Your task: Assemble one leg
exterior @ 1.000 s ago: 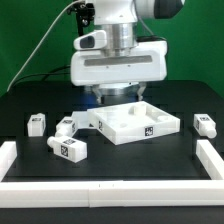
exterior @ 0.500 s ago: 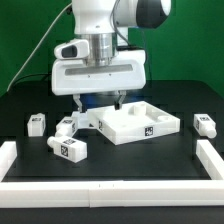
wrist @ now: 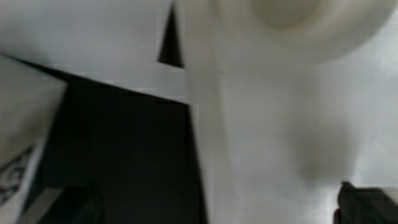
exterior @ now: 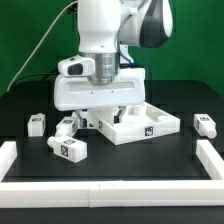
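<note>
Several small white tagged legs lie on the black table: one at the exterior view's left, one beside the panel's left corner, one in front of it and one at the right. The large flat white rimmed panel lies in the middle. My gripper hangs low over the panel's left corner, jaws wide apart, holding nothing. In the wrist view a blurred white part shows beside the black table between the dark fingertips; I cannot tell which part it is.
A low white wall runs along the table's front and up both sides. A green backdrop stands behind the arm.
The arm has moved toward the exterior view's left and come down, from above the panel's middle to low over its left corner. The parts on the table have not moved.
</note>
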Robot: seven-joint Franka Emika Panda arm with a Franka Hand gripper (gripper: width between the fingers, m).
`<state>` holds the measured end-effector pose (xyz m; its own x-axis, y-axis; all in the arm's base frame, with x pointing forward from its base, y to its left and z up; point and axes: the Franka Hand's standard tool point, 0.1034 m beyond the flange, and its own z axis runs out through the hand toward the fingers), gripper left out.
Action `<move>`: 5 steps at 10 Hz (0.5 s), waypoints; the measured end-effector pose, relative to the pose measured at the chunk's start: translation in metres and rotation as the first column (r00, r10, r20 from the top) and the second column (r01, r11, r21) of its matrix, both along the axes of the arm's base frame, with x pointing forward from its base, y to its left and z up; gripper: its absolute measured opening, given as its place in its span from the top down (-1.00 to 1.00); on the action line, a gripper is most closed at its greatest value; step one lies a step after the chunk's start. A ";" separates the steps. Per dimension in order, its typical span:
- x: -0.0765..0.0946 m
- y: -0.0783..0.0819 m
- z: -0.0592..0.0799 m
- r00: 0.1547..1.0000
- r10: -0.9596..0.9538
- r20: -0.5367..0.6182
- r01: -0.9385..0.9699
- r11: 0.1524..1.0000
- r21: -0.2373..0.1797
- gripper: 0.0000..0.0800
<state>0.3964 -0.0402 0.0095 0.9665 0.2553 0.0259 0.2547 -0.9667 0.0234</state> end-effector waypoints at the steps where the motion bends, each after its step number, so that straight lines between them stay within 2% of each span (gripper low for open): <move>1: -0.001 -0.002 0.000 1.000 -0.004 -0.001 0.004 1.000 -0.001 -0.52; 2: -0.001 -0.002 0.000 1.000 -0.003 -0.002 0.003 1.000 -0.001 -0.52; 3: -0.001 -0.002 0.000 1.000 -0.003 -0.002 0.003 1.000 -0.001 -0.08; 4: -0.001 -0.002 0.000 1.000 -0.003 -0.002 0.003 1.000 -0.001 -0.08; 5: -0.001 -0.002 0.000 1.000 -0.003 -0.002 0.003 1.000 -0.001 0.38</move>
